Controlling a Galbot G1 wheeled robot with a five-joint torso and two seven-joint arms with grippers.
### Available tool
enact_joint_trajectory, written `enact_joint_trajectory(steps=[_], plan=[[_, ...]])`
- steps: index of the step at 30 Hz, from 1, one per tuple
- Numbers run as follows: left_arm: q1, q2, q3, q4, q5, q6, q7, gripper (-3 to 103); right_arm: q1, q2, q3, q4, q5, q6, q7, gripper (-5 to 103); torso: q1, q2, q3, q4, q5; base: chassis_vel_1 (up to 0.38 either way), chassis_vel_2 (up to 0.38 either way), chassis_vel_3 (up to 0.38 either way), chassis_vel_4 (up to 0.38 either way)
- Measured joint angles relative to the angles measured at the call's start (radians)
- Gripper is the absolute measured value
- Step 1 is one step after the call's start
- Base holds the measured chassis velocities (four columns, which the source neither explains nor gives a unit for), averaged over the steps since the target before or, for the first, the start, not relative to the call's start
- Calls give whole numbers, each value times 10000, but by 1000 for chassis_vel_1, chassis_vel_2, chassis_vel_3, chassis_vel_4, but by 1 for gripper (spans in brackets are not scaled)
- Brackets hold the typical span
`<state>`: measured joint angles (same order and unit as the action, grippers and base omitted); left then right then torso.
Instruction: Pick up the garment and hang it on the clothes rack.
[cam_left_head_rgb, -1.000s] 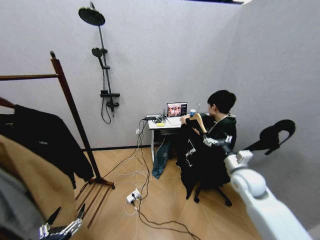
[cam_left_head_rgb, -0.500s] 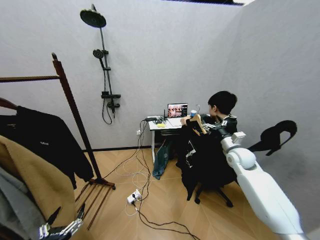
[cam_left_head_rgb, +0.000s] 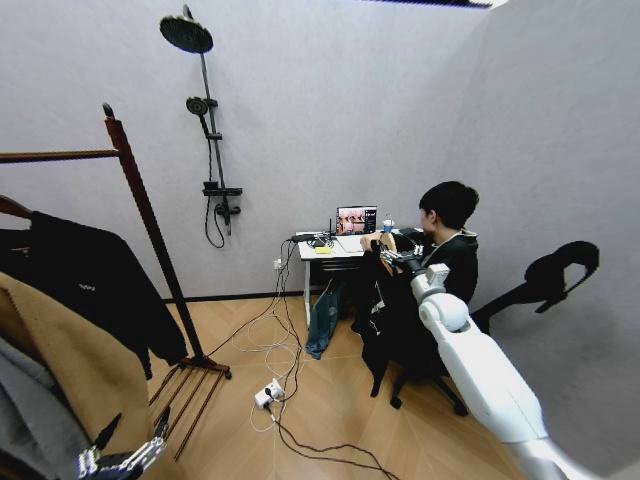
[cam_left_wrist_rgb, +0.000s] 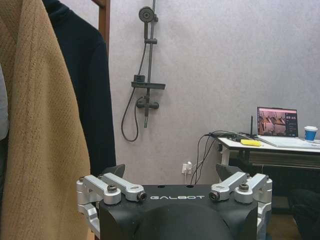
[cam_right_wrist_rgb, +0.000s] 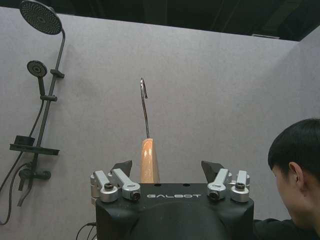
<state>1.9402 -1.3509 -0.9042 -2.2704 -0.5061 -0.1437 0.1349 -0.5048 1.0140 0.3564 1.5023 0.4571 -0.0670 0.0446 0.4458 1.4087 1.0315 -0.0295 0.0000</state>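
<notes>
- Spotting the garment (cam_left_head_rgb: 385, 310) dangling right in front of the desk (cam_left_head_rgb: 322, 250), on its wooden hanger (cam_right_wrist_rgb: 149, 161), with a seated person just behind it. Not managing to tell whether anyone's hand is propping it up.
- Seeing the right gripper (cam_left_head_rgb: 395, 258) stretched out over by the desk, up at the hanger's neck. Judging from the right wrist view, sitting released with jaws spread wide, the wooden neck standing between them nearer one finger, and not pinching it yet.
- Noticing the metal hook (cam_right_wrist_rgb: 144, 105) sticking straight up past the fingertips (cam_right_wrist_rgb: 122, 167), so lining up pretty nicely.
- Guessing on handling: being a long black jacket or coat, sagging and swinging with only some stiffness of its own, so grabbing cloth sounds like a bad idea. Going for the stiff wooden neck just under the hook instead. Worrying a bit about smooth wood twisting in a loose pinch, so wanting a firm, centred squeeze.
- Leaving the hook free for the rod of the clothes rack (cam_left_head_rgb: 150, 240), standing well off to the left of the desk.
- Seeing the left gripper (cam_left_head_rgb: 125, 455) parked low, far from the desk on the rack side, jaws also released and empty.
</notes>
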Motion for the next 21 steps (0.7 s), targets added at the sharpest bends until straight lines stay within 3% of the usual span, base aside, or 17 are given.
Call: enact_joint_trajectory(steps=[1, 3, 7, 9, 11, 12, 13, 18, 21], plan=[[0, 0, 0, 0, 0, 0, 0, 100, 0, 0, 0, 0, 0, 0, 0, 77, 0, 0, 0, 0, 0, 0, 0, 0, 0], [0, 0, 0, 0, 0, 0, 0, 100, -17, 95, 3, -76, -183, 158, 5, 65, 0, 0, 0, 0, 0, 0, 0, 0, 0], [0, 0, 0, 0, 0, 0, 0, 100, -35, 153, 20, -118, -290, 254, 5, 60, 0, 0, 0, 1, 0, 0, 0, 0, 0], [0, 0, 0, 0, 0, 0, 0, 100, -116, 163, 86, -97, -317, 253, -57, 44, 0, 0, -1, 3, -1, 0, 0, 0, 0], [1, 0, 0, 0, 0, 0, 0, 100, -157, 145, 108, -64, -302, 216, -112, 44, 0, 0, -1, 2, 0, 0, 0, 0, 0], [0, 0, 0, 0, 0, 0, 0, 100, -201, 137, 149, -54, -293, 215, -168, 33, -1, 0, -1, 1, 0, 0, 0, 0, 0], [0, 0, 0, 0, 0, 0, 0, 100, -201, 137, 149, -54, -293, 215, -168, 33, -1, 0, -1, 1, 0, 0, 0, 0, 0], [0, 0, 0, 0, 0, 0, 0, 100, -305, 157, 234, -28, -180, 290, -227, 11, -1, 0, -1, 2, 0, 0, 0, 0, 0], [0, 0, 0, 0, 0, 0, 0, 100, -352, 119, 265, 58, -74, 300, -249, 10, -1, 0, -1, 2, 0, 0, 0, 0, 0]])
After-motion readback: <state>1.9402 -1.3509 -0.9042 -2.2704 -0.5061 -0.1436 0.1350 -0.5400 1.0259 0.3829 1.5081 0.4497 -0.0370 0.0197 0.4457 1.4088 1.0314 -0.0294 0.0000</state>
